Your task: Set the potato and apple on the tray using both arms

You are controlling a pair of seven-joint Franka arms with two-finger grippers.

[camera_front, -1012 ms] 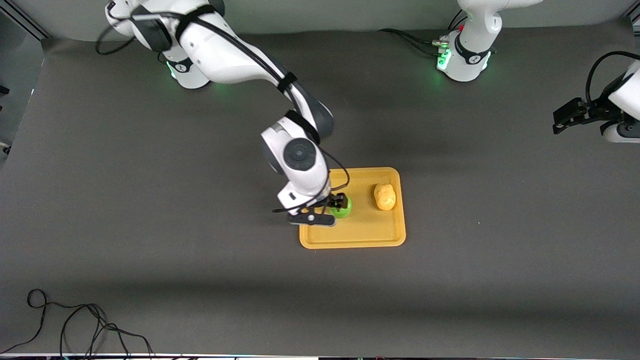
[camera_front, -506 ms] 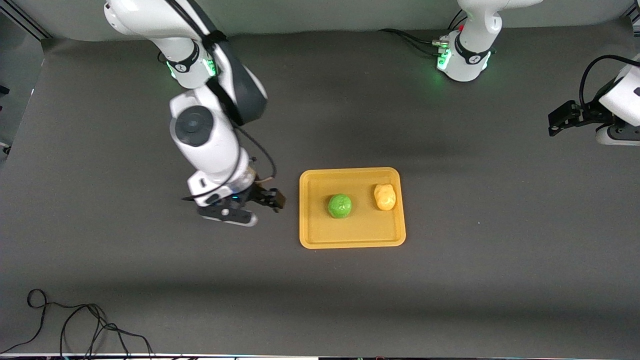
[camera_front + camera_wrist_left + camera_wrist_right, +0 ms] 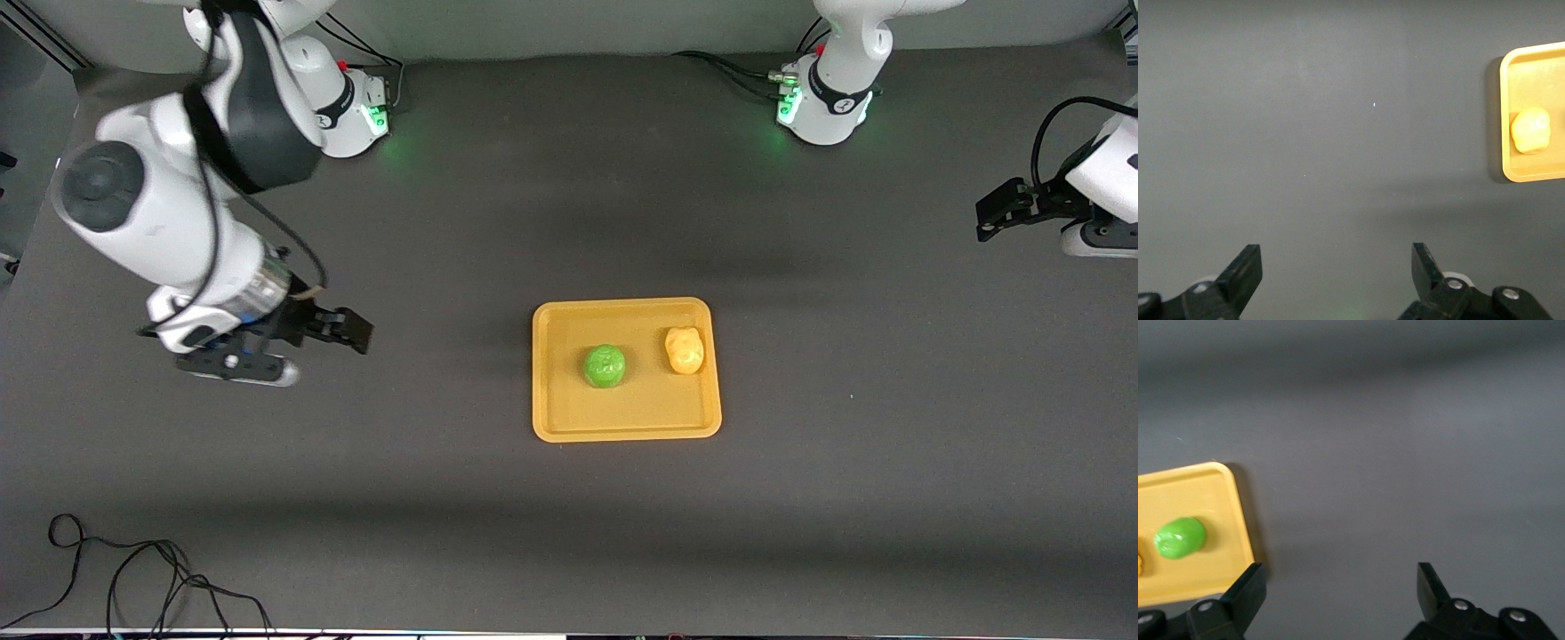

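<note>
The yellow-orange tray point(image 3: 556, 418) lies mid-table. On it sit the green apple point(image 3: 604, 365) and, beside it toward the left arm's end, the yellow-orange potato point(image 3: 685, 350). My right gripper point(image 3: 356, 333) is open and empty, up over bare mat toward the right arm's end, well clear of the tray. My left gripper point(image 3: 987, 212) is open and empty, held over the mat's edge at the left arm's end. The left wrist view shows the potato point(image 3: 1531, 130) on the tray point(image 3: 1511, 73). The right wrist view shows the apple point(image 3: 1179, 537) on the tray point(image 3: 1238, 520).
A dark mat point(image 3: 800, 498) covers the table. A loose black cable point(image 3: 133, 578) lies at the edge nearest the front camera, toward the right arm's end. The two green-lit arm bases point(image 3: 822, 102) stand along the edge farthest from the front camera.
My right gripper let go of the apple on the tray, then swung away toward the right arm's end of the table. The apple stays on the tray. The left arm barely moved.
</note>
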